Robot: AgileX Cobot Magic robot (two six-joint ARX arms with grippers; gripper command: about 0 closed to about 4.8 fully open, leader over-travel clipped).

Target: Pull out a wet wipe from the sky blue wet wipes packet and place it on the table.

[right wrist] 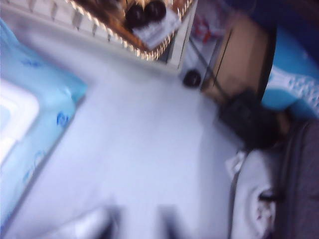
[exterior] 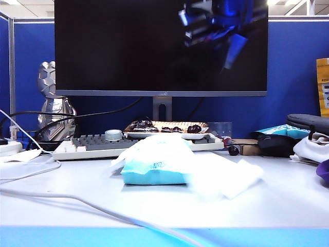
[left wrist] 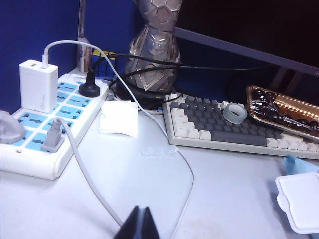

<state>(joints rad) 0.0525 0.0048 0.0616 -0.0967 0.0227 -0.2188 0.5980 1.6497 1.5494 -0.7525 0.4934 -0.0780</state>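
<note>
Though packet (exterior: 154, 164) mark illegible, end effectors (left wrist: 140, 224) (right wrist: 137, 221) over table (exterior: 77, 206)

Pale table (exterior: 61, 200) — blue packet (exterior: 154, 167), wipe (exterior: 226, 177), keyboard (exterior: 103, 144)

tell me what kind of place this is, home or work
Most likely an office cubicle desk: blue partition walls stand behind a large monitor, with a keyboard under it and a power strip full of plugs on the pale table.
</note>
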